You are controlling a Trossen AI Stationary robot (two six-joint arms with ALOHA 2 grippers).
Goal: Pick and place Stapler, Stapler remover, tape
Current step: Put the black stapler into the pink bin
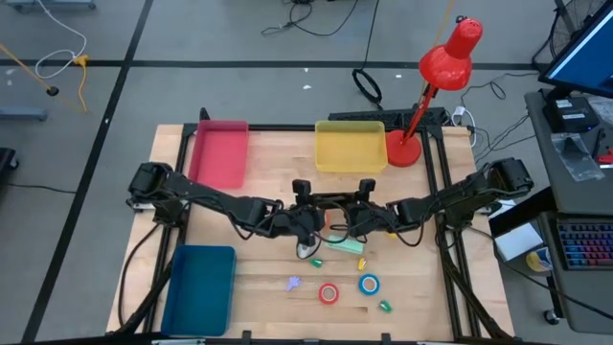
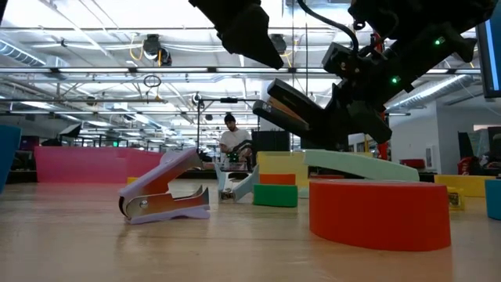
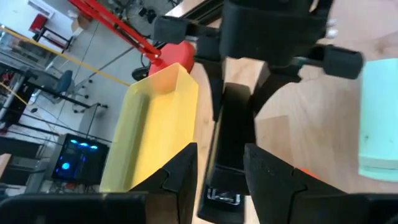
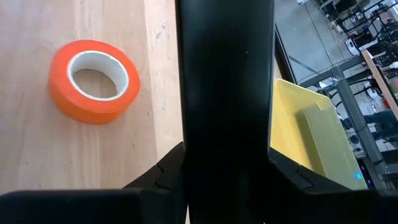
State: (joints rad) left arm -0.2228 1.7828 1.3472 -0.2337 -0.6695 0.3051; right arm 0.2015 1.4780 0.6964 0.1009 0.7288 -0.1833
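From above, both grippers are meeting at the table's middle, just in front of the yellow tray [image 1: 350, 146].

At table level, a black stapler [image 2: 301, 110] is being held aloft, tilted.

The left gripper [image 3: 219, 174] is spread around it lengthwise; the right gripper [image 4: 225, 168] is clamping it beside the orange tape [image 4: 93, 79].

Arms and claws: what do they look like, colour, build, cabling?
Both arms are matte black and jointed, with dark cables looping along the links. The left claw and right claw have two flat, angular black fingers. Green indicator lights glow on an arm in the low view.
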